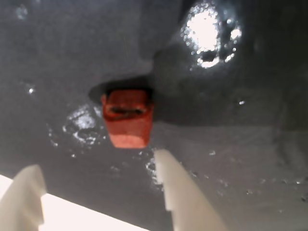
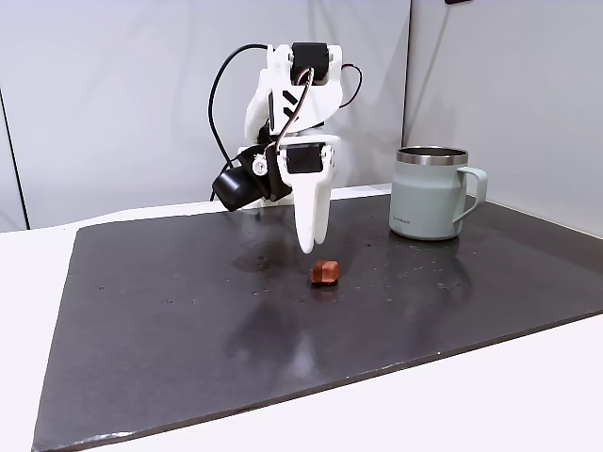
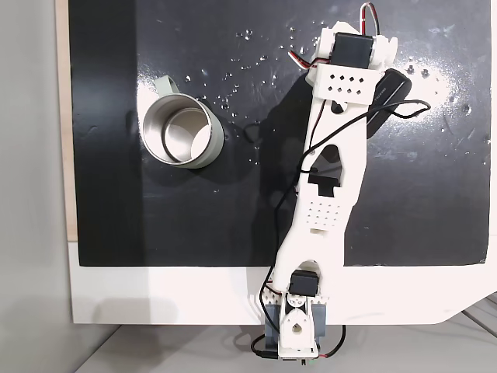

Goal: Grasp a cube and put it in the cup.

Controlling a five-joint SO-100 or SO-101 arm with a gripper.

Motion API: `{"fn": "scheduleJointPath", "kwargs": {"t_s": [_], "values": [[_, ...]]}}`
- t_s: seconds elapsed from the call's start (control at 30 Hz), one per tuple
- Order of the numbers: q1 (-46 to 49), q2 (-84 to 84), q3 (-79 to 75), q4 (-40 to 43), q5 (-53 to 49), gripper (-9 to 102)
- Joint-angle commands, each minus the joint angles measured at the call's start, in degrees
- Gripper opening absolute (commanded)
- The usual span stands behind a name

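Wrist view is soft and blurry: the cube (image 1: 127,118) sits on the dark mat (image 1: 240,159), its edges smeared, a dark notch across its upper face that can't be read clearly. Bright glare spots wash out parts of the mat's surface. Two pale fingers (image 1: 185,192) rise from the bottom edge, cut off by the frame, a wide gap between them — the gripper (image 1: 98,161) is spread, nothing pinched, and the cube lies just beyond the tips, apart from both.

From the top-down fixed view, the arm (image 3: 330,186) covers the cube's spot entirely, and the fingertips are hidden under the wrist too. The cup (image 3: 180,134) stands upright on the mat, well off to the left there, its handle partly tucked behind the rim.

Side-on fixed view: the arm is folded high, the gripper (image 2: 309,247) pointing straight down, tips hanging just above the mat (image 2: 188,320). From this angle the fingers partly overlap, so the opening can't be judged here. The cube (image 2: 325,273) rests just in front and slightly right of the tips. The cup (image 2: 431,193) stands well apart to the right, handle facing right.
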Motion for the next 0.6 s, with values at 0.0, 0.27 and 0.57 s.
{"fn": "scheduleJointPath", "kwargs": {"t_s": [0.0,0.27,0.57], "values": [[0.18,-1.05,-5.01,0.53,-0.70,25],[-0.70,-6.50,-10.02,0.88,-1.05,25],[-2.29,-10.90,-14.06,0.62,-2.02,25]]}}
